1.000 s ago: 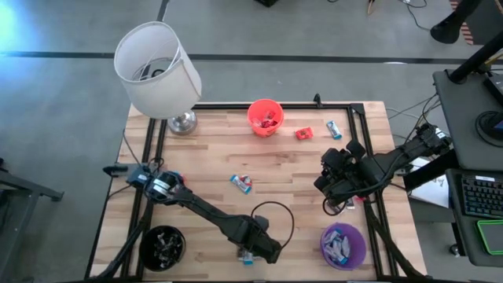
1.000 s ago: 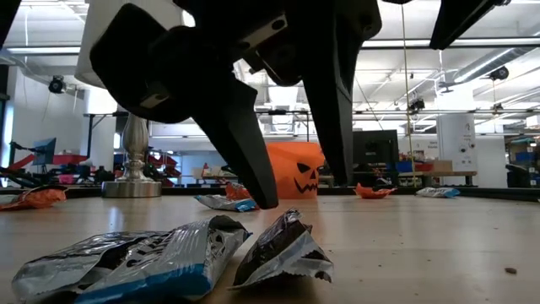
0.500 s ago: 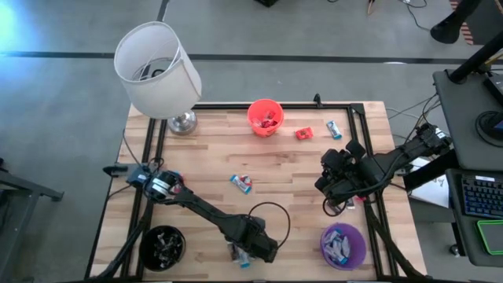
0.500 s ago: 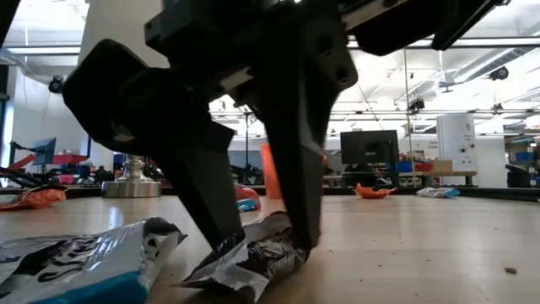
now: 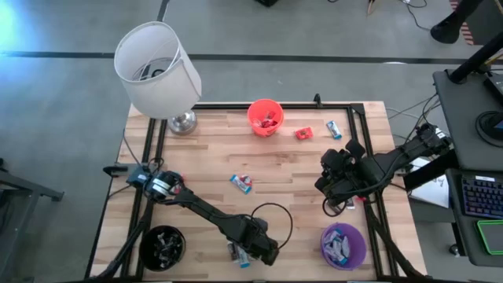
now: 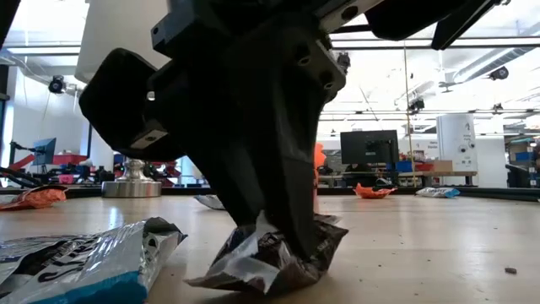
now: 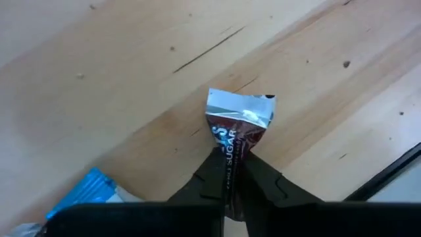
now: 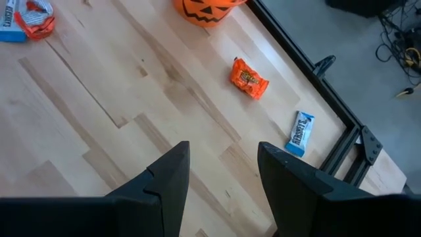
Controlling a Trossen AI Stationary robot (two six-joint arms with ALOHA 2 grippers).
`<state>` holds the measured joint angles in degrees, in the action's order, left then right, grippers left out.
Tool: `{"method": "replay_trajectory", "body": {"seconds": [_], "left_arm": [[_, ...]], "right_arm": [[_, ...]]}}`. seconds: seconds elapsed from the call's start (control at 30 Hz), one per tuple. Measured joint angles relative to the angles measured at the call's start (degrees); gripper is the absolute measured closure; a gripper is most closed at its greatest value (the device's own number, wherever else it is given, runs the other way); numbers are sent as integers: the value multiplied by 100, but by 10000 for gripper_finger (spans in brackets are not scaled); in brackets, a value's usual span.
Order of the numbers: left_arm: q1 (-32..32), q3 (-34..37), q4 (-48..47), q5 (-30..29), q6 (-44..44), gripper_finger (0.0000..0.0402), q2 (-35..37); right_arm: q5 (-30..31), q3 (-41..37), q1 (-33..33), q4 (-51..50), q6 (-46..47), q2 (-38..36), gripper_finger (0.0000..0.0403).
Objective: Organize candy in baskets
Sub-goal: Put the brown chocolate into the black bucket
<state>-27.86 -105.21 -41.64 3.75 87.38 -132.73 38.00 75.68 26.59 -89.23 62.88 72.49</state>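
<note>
Pinching a dark brown candy (image 7: 235, 135), the left gripper (image 7: 228, 176) sits at the tabletop's near edge, roughly mid-width, fingers clamped together on the wrapper; the candy's free silver end is crumpled against the wood (image 6: 270, 253). Just beside it lies a silver-and-blue candy (image 6: 80, 263), flat on the tabletop (image 5: 283, 169). Black basket (image 5: 162, 245) stands in the near left corner with dark candies inside; purple basket (image 5: 343, 244) in the near right corner holds light blue and white ones. Orange-red basket (image 5: 265, 116) with a pumpkin face sits at the far edge, mid-width, red candy inside. Loose pieces: a blue-and-red pair (image 5: 241, 183) near the tabletop centre, an orange-red candy (image 8: 249, 78) and a light blue candy (image 8: 300, 133) toward the far right corner, well apart from each other. Right gripper (image 8: 217, 178) hovers over the right side of the tabletop, fingers spread apart, nothing between them. White lamp (image 5: 157, 71) stands at the far left corner.
</note>
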Motion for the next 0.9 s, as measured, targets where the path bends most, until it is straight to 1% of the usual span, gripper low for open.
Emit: {"method": "replay_trajectory", "body": {"seconds": [0.13,0.2,0.3,0.47,0.57,0.63,0.77,0.9], "left_arm": [[0,-5,-215,-11,-148,394,67],[-9,-153,-671,-17,-224,397,88],[-22,-631,-1739,-18,-590,400,101],[-63,-1635,-3670,-20,-1275,400,127],[-78,-2196,-4494,-132,-1479,400,129],[-87,-2523,-4782,-300,-1519,401,129],[-100,-2981,-4809,-459,-1651,401,134],[-216,-2848,-4837,-377,-1739,401,261]], "right_arm": [[65,0,0,2,-9,0,232],[65,0,0,2,-12,0,232],[104,0,0,4,-5,0,232],[107,0,0,13,2,0,232],[107,0,0,16,2,0,232],[107,0,0,17,2,0,232],[109,0,0,17,-1,0,232],[111,0,0,15,-3,0,232]]}}
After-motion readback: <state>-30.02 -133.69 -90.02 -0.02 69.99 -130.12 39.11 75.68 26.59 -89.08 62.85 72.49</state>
